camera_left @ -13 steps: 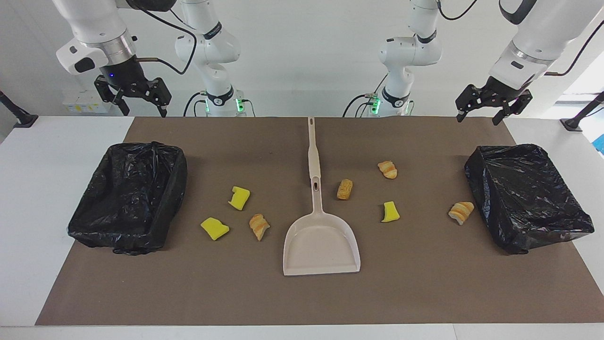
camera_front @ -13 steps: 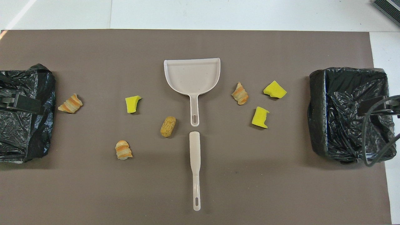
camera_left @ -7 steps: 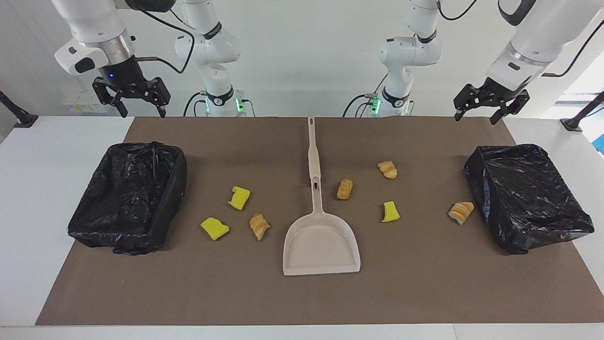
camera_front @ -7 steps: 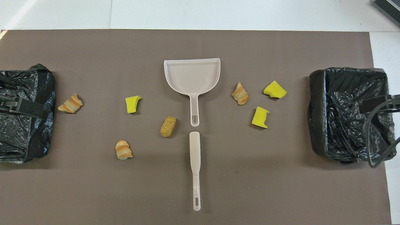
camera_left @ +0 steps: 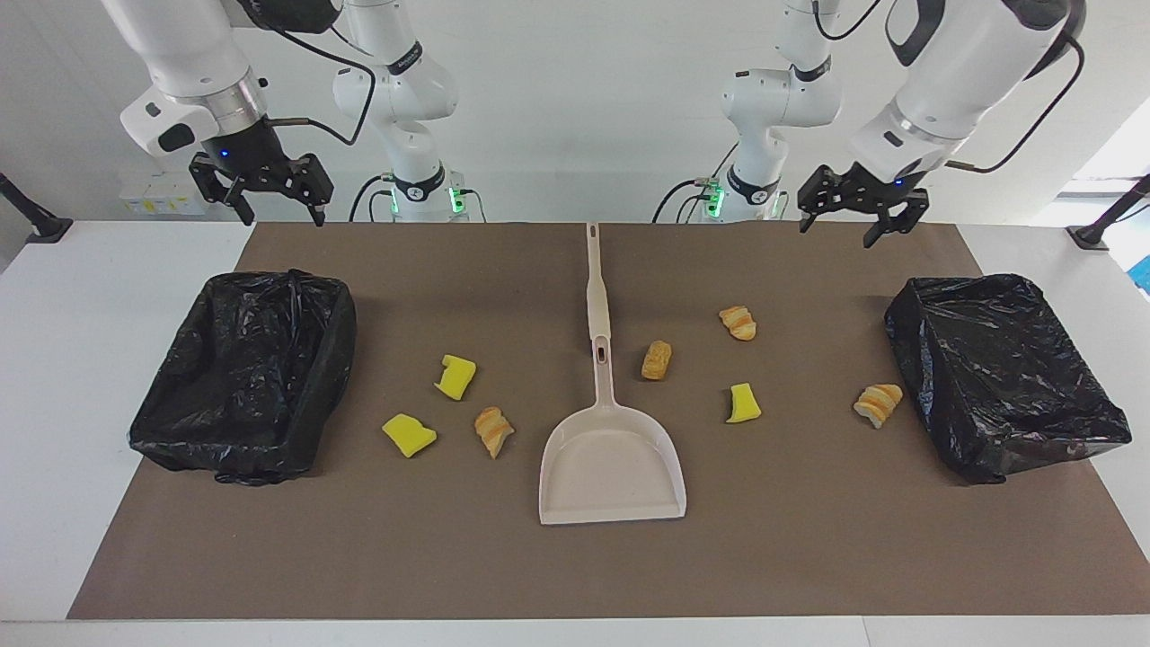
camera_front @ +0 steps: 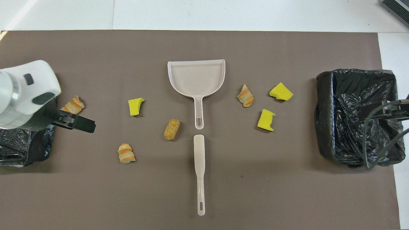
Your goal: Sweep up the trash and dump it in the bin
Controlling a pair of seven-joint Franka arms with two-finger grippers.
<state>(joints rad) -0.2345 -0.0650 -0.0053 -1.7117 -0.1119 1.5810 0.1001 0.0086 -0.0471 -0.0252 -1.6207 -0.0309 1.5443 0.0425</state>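
Several trash scraps lie on the brown mat: yellow sponge chunks (camera_left: 455, 376) (camera_left: 409, 434) (camera_left: 743, 403) and bread pieces (camera_left: 493, 429) (camera_left: 657, 359) (camera_left: 738, 322) (camera_left: 878, 403). A cream dustpan (camera_left: 611, 467) (camera_front: 196, 78) lies mid-mat, handle toward the robots. A cream scraper (camera_left: 595, 279) (camera_front: 199, 172) lies in line with it, nearer the robots. My left gripper (camera_left: 840, 229) (camera_front: 76, 123) is open and empty, raised over the mat beside the bin at its end. My right gripper (camera_left: 278, 214) (camera_front: 377, 110) is open and empty, raised over the other bin.
Two bins lined with black bags stand on the mat, one at the right arm's end (camera_left: 247, 373) (camera_front: 358, 115), one at the left arm's end (camera_left: 1002, 368) (camera_front: 19, 150). White table (camera_left: 90, 359) borders the mat.
My left gripper has swung from over its bin toward the middle of the table. My right gripper has shifted only slightly. Nothing on the mat has moved.
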